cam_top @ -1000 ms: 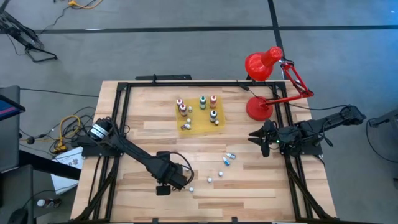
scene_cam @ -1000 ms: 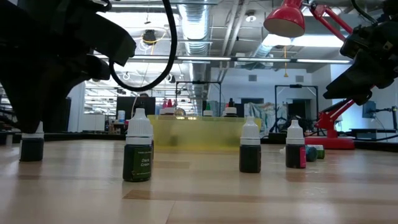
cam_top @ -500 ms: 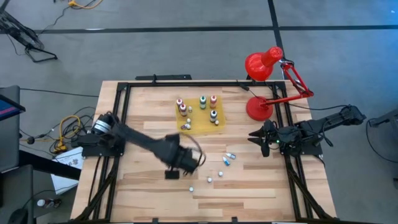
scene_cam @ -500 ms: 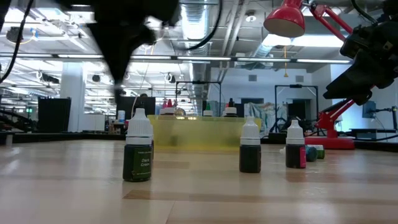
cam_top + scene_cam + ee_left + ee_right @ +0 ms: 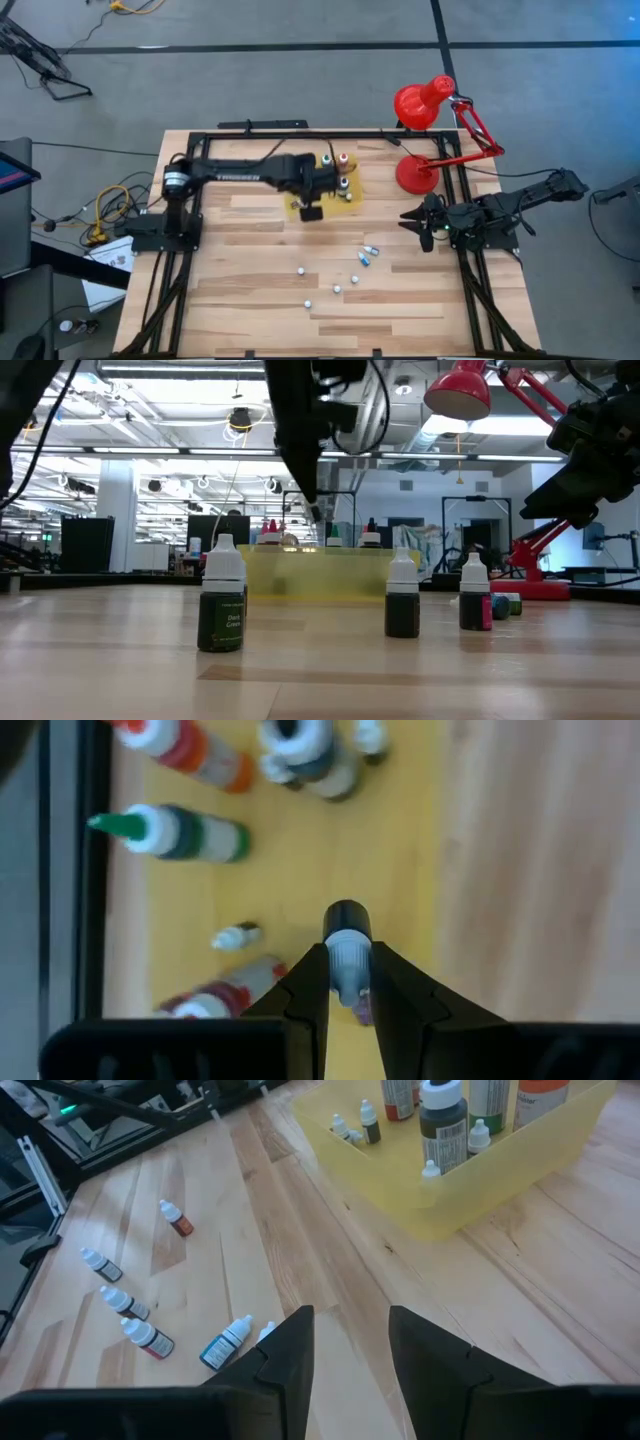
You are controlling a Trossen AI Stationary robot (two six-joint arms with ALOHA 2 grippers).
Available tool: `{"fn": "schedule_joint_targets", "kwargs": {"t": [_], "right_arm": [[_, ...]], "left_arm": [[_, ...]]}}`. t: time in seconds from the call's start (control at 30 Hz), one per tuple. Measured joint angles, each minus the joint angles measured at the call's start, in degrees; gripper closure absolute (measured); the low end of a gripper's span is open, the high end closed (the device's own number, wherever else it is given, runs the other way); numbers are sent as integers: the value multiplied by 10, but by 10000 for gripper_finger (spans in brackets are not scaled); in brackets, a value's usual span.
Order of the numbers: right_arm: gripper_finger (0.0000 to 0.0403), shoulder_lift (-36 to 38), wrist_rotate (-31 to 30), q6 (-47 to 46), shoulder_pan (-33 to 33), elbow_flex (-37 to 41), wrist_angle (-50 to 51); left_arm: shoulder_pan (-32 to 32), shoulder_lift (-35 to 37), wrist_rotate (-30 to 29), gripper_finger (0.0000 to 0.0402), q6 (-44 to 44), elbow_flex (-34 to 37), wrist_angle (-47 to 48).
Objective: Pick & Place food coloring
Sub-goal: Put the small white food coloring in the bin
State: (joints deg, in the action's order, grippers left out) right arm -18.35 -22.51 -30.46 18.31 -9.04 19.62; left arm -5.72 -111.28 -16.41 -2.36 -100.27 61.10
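My left gripper [image 5: 312,197] hangs above the yellow tray [image 5: 350,200] at the table's far middle, shut on a tiny food coloring bottle [image 5: 345,952] with a dark body and a whitish cap. Several bottles [image 5: 185,835] stand or lie in the tray. Other small bottles [image 5: 366,255] lie loose on the wood nearer the near edge; three of them [image 5: 222,598] stand upright in the low view. My right gripper [image 5: 350,1342] waits open at the table's right side [image 5: 408,220], touching nothing. My left gripper pinches the small bottle at its whitish cap [image 5: 342,960] between its two fingers [image 5: 305,990]. The fingers come from above, pointing down. The dark body [image 5: 347,917] sticks out past the fingertips, lifted clear above the tray's floor.
A red desk lamp [image 5: 425,103] stands on its base [image 5: 415,175] at the far right corner, close to the right arm. A black frame [image 5: 250,135] runs along the table's edges. Bare wood [image 5: 240,260] lies at the near left.
My left gripper has risen from the near part of the table and swung toward the far edge, now above the yellow tray. The small bottle it was down on has gone up with it, lifted clear of the wood. The right arm has kept still.
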Motion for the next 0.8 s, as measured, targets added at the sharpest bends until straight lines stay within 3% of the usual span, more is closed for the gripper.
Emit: {"fn": "schedule_joint_targets", "kwargs": {"t": [0.23,0.53,0.8], "right_arm": [[281,0,0,0,0,0,0],[281,0,0,0,0,0,0],[281,0,0,0,0,0,0]], "left_arm": [[-68,-50,57,355,-42,0,-15],[-96,-70,58,355,-119,11,-32],[-112,-89,86,355,-135,12,-26]]}}
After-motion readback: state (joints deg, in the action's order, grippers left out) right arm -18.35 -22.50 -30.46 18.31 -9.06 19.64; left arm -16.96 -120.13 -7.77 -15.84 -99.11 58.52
